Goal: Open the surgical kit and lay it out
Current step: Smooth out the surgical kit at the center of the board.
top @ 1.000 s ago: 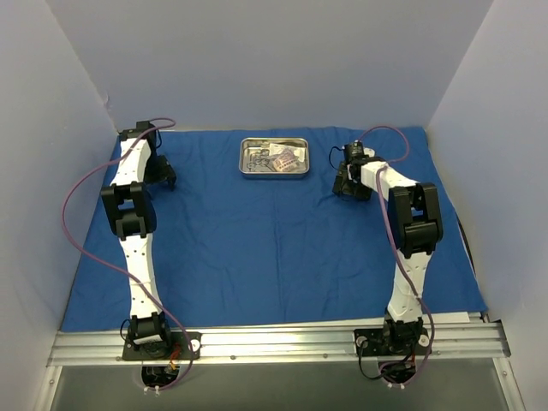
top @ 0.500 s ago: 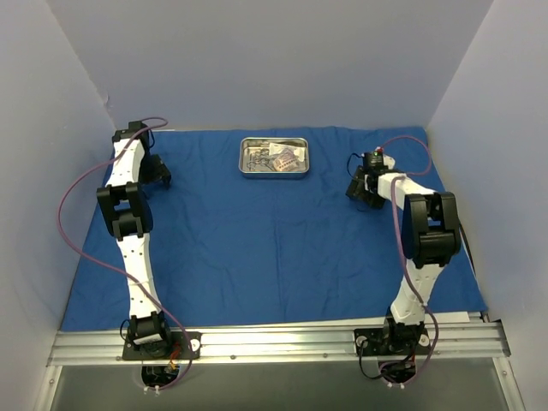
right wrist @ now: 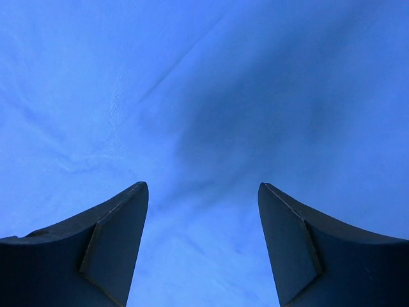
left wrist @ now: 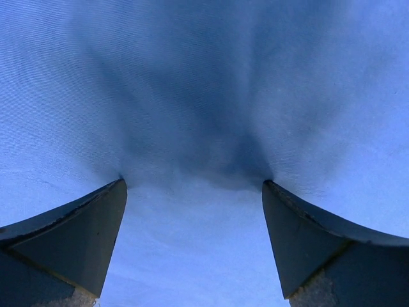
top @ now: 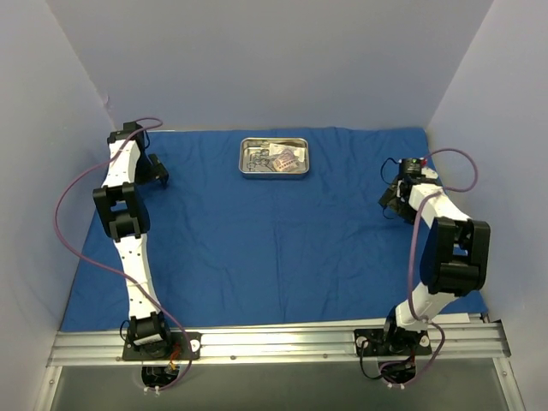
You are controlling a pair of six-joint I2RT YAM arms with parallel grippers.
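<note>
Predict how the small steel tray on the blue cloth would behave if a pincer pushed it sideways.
The steel tray looks rigid, so it should move whole. On the wrinkled blue cloth, it may drag fabric along. The loose instruments inside would probably shift.

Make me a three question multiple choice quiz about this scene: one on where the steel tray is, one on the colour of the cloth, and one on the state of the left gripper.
1. Where does the steel tray sit?
A. At the far middle of the cloth
B. At the near left corner of the cloth
C. Off the cloth, on the metal rail

2. What colour is the cloth?
A. Green
B. White
C. Blue

3. How is the left gripper?
A. Shut on a fold of cloth
B. Open, nothing between its fingers
C. Holding tweezers

Answers:
1 A: the top view shows it near the cloth's far edge, about the middle.
2 C: every view shows blue fabric.
3 B: the left wrist view shows the fingers wide apart with only cloth beyond.
</note>
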